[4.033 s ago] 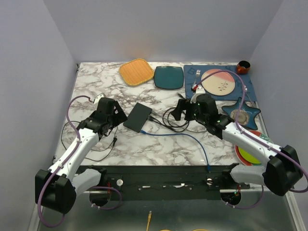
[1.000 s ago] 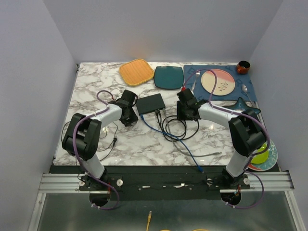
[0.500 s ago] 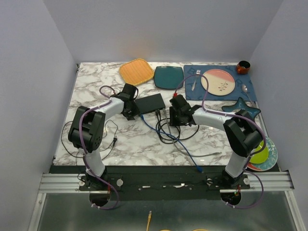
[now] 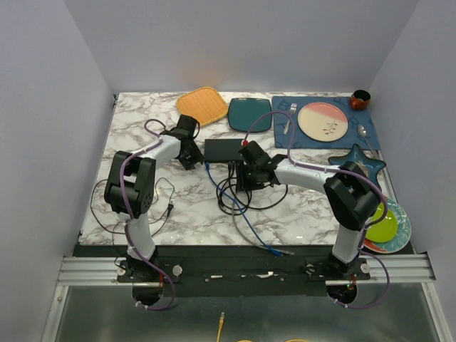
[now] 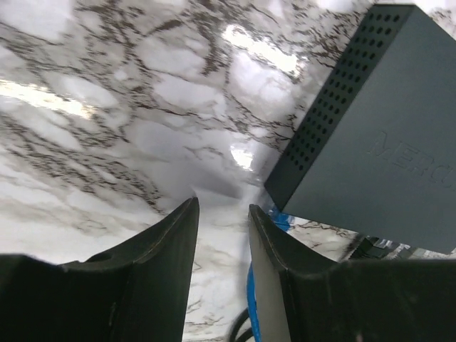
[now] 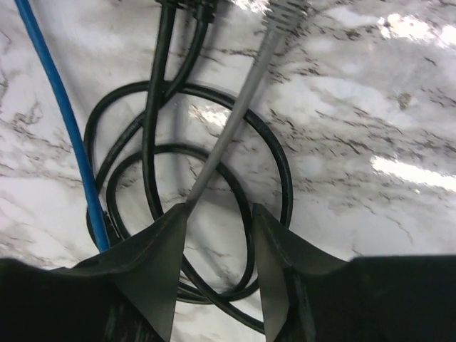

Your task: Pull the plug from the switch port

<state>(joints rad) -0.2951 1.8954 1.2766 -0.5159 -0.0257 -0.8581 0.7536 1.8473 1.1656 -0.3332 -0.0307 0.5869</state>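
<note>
The switch [image 4: 223,148] is a flat black box lying mid-table; its vented side [image 5: 377,128] fills the upper right of the left wrist view. Blue [image 4: 246,221], black [image 4: 235,196] and grey cables run from its near edge. My left gripper [image 4: 194,155] [image 5: 222,206] stands open over bare marble just left of the switch's corner. My right gripper [image 4: 241,174] [image 6: 219,210] is open above the black cable loops [image 6: 214,235]. A grey cable [image 6: 228,135] reaches its left fingertip. The grey plug [image 6: 288,13] sits at the top edge, with the port out of frame.
An orange square plate [image 4: 202,105] and a teal square plate [image 4: 250,114] lie behind the switch. A blue placemat with a pink plate [image 4: 323,121], a star-shaped dish [image 4: 356,160] and green plates [image 4: 385,226] are to the right. A thin black wire [image 4: 167,206] trails at left.
My right gripper has slid left to the cables in front of the switch, and its jaws stand narrower. My left gripper has come down beside the switch's left end. The blue cable has shifted left.
</note>
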